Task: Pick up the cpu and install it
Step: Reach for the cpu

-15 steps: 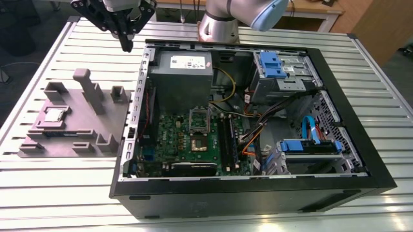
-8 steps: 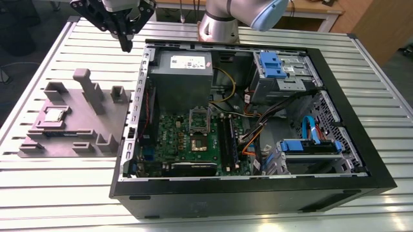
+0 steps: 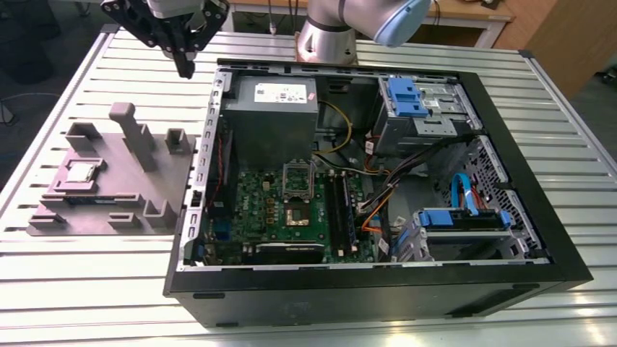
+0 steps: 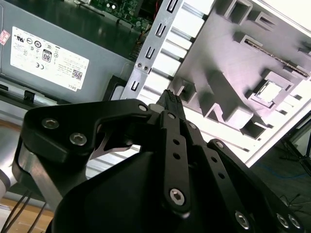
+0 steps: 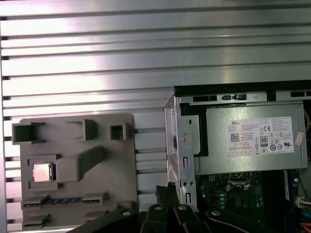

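The cpu is a small silver-topped square chip. It lies flat in a recess of the grey holder block on the table, at the exterior view's left of the open computer case. Both wrist views show the cpu in its recess. My gripper hangs high above the table near the case's far corner, well away from the chip. Its fingers are shut together with nothing between them. On the green motherboard, the processor socket stands uncovered.
A grey power-supply box fills the case's far corner, to one side of my gripper. Blue drive brackets and loose cables occupy the case toward the exterior view's right. The holder block has upright posts. The slatted metal table surrounds everything.
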### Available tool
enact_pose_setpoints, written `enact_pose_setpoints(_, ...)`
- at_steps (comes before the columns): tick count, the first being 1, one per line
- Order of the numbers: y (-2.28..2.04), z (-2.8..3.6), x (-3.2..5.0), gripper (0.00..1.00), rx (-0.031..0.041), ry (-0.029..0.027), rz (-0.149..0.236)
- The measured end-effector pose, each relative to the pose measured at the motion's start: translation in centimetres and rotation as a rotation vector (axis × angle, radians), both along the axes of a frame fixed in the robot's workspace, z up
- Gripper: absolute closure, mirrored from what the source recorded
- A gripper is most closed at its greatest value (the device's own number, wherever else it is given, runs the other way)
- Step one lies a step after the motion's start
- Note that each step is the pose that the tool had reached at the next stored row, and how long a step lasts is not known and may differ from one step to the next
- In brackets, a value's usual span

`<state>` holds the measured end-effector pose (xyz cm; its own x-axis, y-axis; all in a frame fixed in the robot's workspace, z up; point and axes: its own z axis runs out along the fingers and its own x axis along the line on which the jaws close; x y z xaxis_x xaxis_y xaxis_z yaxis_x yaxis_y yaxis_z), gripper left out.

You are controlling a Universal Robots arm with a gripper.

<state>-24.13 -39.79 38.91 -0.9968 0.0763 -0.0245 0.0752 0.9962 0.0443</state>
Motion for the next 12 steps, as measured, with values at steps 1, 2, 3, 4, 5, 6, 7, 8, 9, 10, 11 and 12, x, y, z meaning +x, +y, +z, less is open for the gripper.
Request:
enact_pose_setpoints(1, 0.0, 0.0, -0.06, 0.9, 0.0, 0.0, 0.0)
enact_pose_setpoints(2, 0.0, -0.01, -0.13, 0.9, 0.0, 0.0, 0.0)
enact_pose_setpoints(3, 0.0, -0.01, -0.2, 0.9, 0.0, 0.0, 0.0)
enact_pose_setpoints(4, 0.0, -0.01, -0.28, 0.9, 0.0, 0.0, 0.0)
enact_pose_setpoints(5, 0.0, -0.02, -0.35, 0.9, 0.0001, 0.0, 0.0)
enact_pose_setpoints(6, 0.0, -0.02, -0.39, 0.9, 0.0, 0.0, 0.0)
enact_pose_setpoints(7, 0.0, -0.02, -0.39, 0.9, 0.0001, -0.0001, 0.0)
enact_pose_setpoints(8, 0.0, -0.02, -0.39, 0.9, 0.0, 0.0, 0.0)
enact_pose_setpoints(9, 0.0, -0.01, -0.4, 0.9, 0.0, 0.0002, 0.0)
enact_pose_setpoints(10, 0.0, -0.02, -0.41, 0.9, 0.0, 0.0008, 0.0)
enact_pose_setpoints(11, 0.0, -0.03, -0.41, 0.9, 0.0, 0.0011, 0.0)
enact_pose_setpoints(12, 0.0, -0.04, -0.43, 0.9, 0.0001, 0.0013, 0.0)
